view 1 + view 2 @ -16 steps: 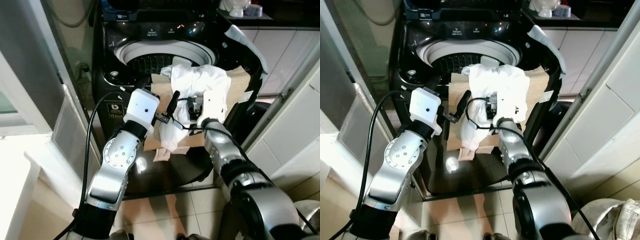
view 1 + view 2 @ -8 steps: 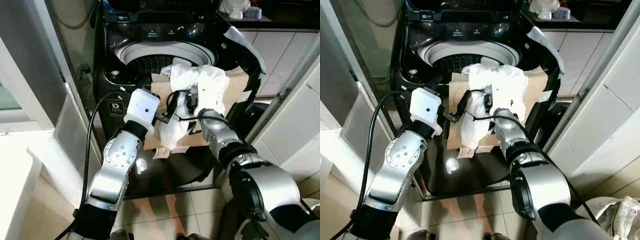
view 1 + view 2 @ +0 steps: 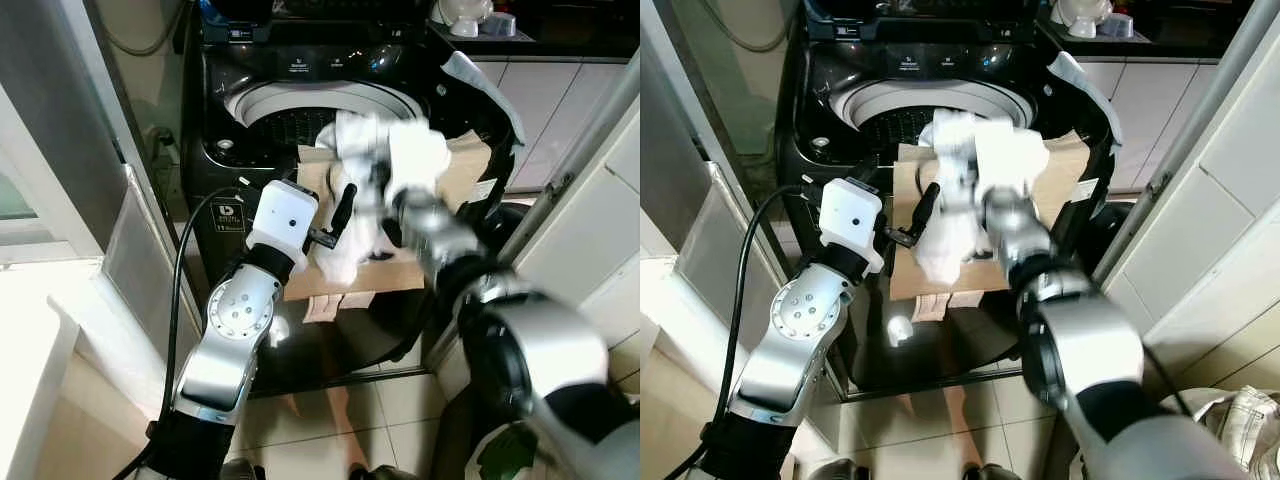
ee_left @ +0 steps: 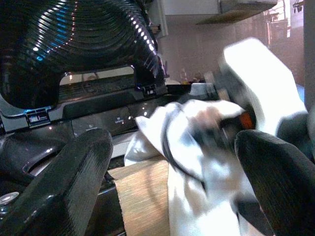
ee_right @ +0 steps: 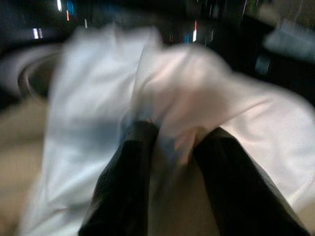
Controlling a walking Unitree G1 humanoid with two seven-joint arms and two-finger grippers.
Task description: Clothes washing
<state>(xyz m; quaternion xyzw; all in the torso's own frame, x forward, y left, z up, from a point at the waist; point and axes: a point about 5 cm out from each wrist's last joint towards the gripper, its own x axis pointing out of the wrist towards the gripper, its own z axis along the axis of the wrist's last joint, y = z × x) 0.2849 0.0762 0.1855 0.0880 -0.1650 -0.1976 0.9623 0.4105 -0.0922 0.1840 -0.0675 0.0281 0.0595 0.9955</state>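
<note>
a robot stands facing a glossy black top-loading washing machine [image 3: 300, 70] with its lid up and its pale grey drum opening [image 3: 290, 105] showing at twelve o'clock. a crumpled white cotton garment [image 3: 385, 165] is bunched over a brown cardboard sheet [image 3: 470, 165] that rests across the machine's front rim, just short of the drum at about one o'clock. the right pincer [image 5: 170, 142] is closed on the white garment, a fold of cloth caught between its two black fingers, apparently so the cloth can be lifted off the cardboard and carried over the drum; this arm is blurred. the left pincer [image 4: 172, 162] hovers just beside the garment at its nine o'clock side, fingers spread wide and holding nothing, probably placed to steady or gather the hanging cloth. the room is narrow: white cabinet fronts [image 3: 590, 230] at three o'clock, a pale framed panel [image 3: 60, 170] at nine o'clock, and beige floor tiles [image 3: 340, 420] at six o'clock.
</note>
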